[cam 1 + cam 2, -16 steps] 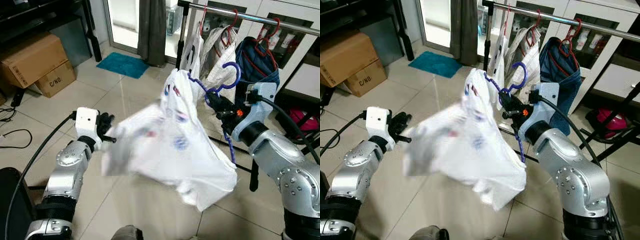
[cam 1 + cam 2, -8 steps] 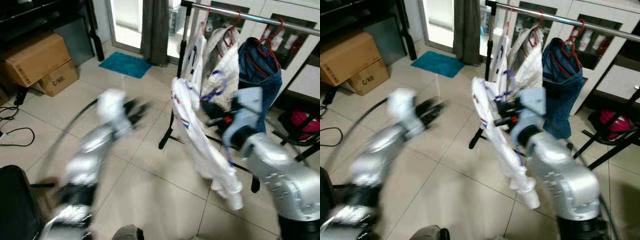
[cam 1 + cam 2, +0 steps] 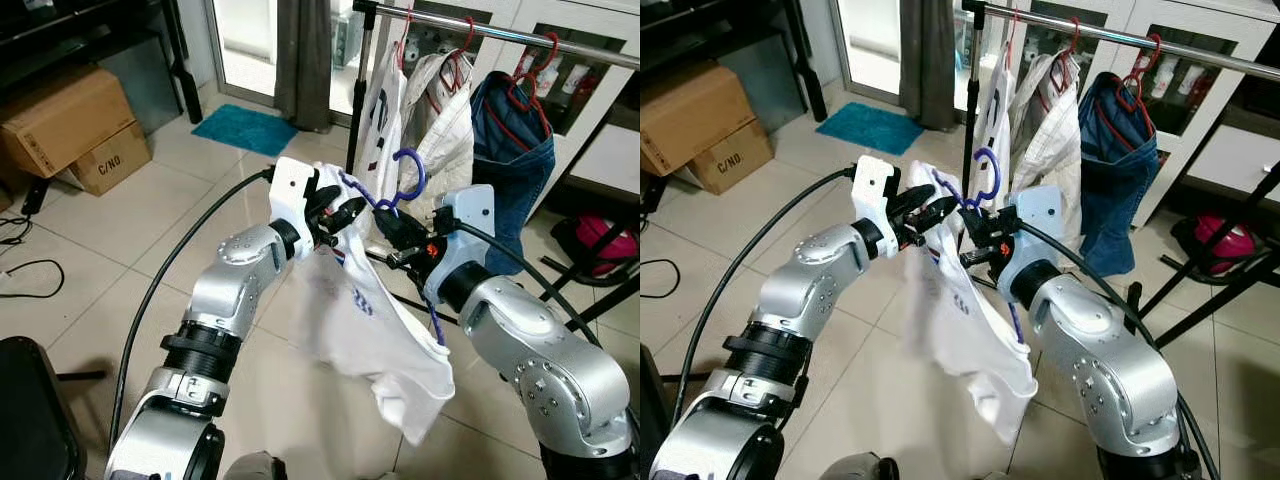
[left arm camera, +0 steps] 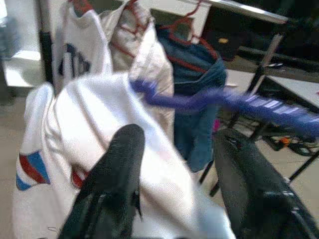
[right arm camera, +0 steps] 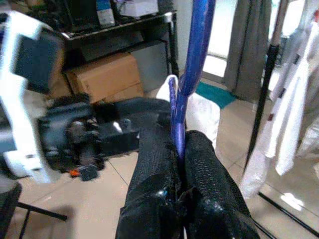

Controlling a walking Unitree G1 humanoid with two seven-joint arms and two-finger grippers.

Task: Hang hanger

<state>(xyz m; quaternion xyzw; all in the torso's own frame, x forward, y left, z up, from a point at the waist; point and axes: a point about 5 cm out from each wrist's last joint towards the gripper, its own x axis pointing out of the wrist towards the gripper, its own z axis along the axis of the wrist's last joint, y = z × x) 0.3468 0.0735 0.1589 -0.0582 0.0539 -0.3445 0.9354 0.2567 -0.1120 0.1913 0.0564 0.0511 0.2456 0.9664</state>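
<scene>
Right pincer [image 5: 178,149]: clenched on blue hanger [image 3: 400,185].
Left pincer [image 4: 174,164]: released, at shirt [image 3: 365,310].
Risk: shirt slipping off; rail [image 3: 500,28] at 12 o'clock.

You see two cardboard boxes [image 3: 75,125] stacked at the far left, a teal mat [image 3: 245,130] on the tiled floor by a grey curtain [image 3: 305,60], and a pink bag [image 3: 600,240] at the right.

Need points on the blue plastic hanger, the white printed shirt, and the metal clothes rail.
blue plastic hanger [image 3: 412,160], left eye view, on its hook curve.
white printed shirt [image 3: 370,320], left eye view, on the hanging fabric's middle.
metal clothes rail [image 3: 1200,53], right eye view, on a bare stretch of the bar.
</scene>
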